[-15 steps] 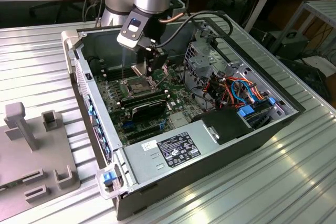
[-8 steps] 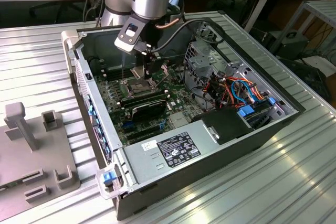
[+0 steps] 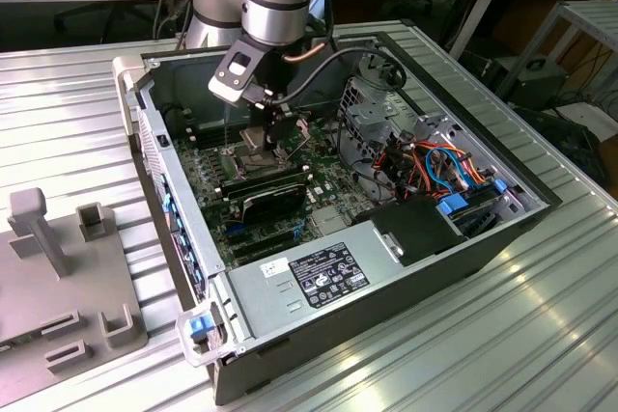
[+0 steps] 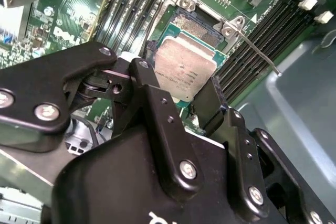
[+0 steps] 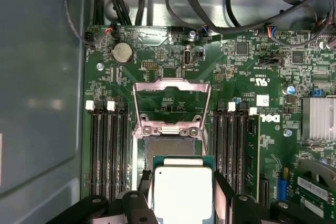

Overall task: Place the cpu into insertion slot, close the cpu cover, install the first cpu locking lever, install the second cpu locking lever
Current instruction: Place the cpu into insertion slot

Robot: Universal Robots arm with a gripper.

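My gripper (image 4: 178,80) is shut on the cpu (image 4: 184,72), a flat square chip with a silvery-tan top, one black finger (image 4: 143,77) on each side of it. The chip hangs just above the insertion slot (image 4: 197,24), shifted a little off it, so part of the socket's dark pin field (image 5: 165,146) shows beyond the cpu (image 5: 181,190). The cpu cover (image 5: 172,83) stands swung open past the socket. A thin metal locking lever (image 4: 257,51) sticks out free beside the socket. In the exterior view the gripper (image 3: 273,137) reaches down into the open computer case (image 3: 183,229).
Long black memory slots (image 5: 107,150) flank the socket on both sides. A finned heatsink (image 5: 318,119) sits on the board. The power supply (image 3: 319,277), coloured cables (image 3: 439,161) and a drive cage (image 3: 377,113) crowd the case. A grey fixture (image 3: 68,267) stands at the exterior view's left.
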